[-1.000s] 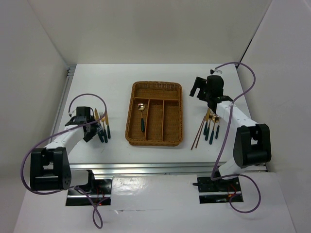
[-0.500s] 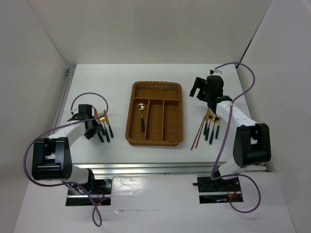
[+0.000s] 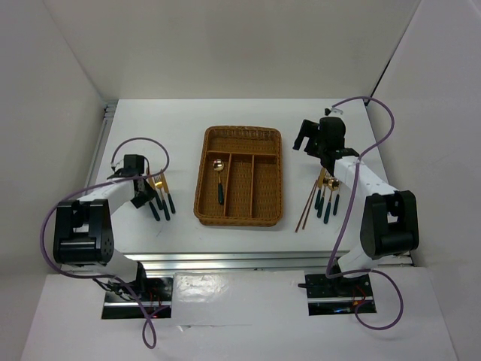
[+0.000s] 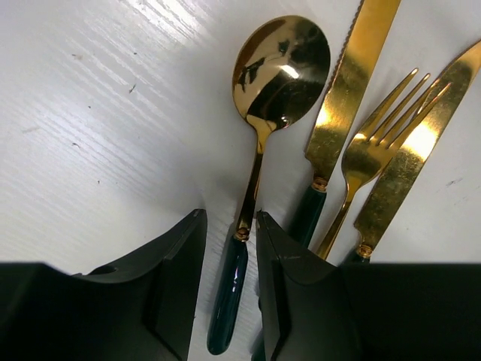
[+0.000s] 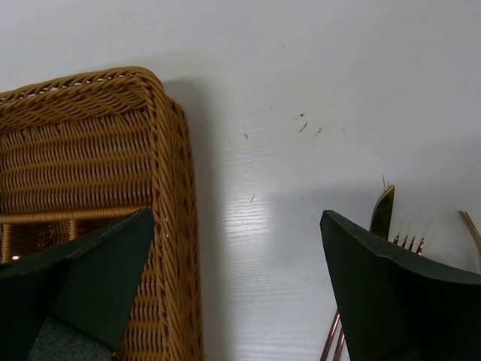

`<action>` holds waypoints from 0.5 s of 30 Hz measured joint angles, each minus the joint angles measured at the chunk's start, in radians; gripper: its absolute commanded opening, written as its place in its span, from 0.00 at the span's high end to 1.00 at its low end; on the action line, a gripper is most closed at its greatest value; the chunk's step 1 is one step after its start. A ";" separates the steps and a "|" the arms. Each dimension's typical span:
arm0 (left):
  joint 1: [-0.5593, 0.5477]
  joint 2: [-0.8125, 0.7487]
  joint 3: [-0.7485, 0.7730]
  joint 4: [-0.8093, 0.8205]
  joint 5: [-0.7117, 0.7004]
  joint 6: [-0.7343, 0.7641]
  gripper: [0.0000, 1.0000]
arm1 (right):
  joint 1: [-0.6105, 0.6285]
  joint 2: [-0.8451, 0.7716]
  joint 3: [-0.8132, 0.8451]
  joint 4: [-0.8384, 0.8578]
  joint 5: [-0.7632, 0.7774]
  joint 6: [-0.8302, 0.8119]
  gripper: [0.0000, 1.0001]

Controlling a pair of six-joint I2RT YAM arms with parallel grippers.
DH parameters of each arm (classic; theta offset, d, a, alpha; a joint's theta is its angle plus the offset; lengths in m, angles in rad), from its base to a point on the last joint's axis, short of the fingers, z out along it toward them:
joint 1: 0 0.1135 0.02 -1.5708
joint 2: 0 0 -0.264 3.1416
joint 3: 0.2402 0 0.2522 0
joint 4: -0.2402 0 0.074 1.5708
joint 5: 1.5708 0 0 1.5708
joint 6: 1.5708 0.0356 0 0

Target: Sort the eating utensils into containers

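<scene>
Corner of brown wicker tray [image 5: 90, 150], 9 o'clock, on white counter [image 5: 301, 75]. Dark fingers [image 5: 98, 263], 8 and 4 o'clock, wide apart. Gold knife tip [image 5: 383, 210] and fork tines [image 5: 408, 242], 4 o'clock.

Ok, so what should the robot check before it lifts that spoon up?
1. Spoon handle sits between the left fingers: ok.
2. Fingers tight on the handle: not ok, a gap shows on one side.
3. Only the spoon is between them, with the knife outside: ok.
4. Room in the tray slot: ok, only the tray spoon lies in it.
5. Right fingers out of the way: ok, they are open, over the table beside the tray's far corner.
</scene>
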 measured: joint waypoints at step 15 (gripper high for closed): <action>-0.027 0.037 0.033 -0.008 -0.043 0.019 0.77 | 0.000 0.014 0.003 0.000 0.000 0.000 0.00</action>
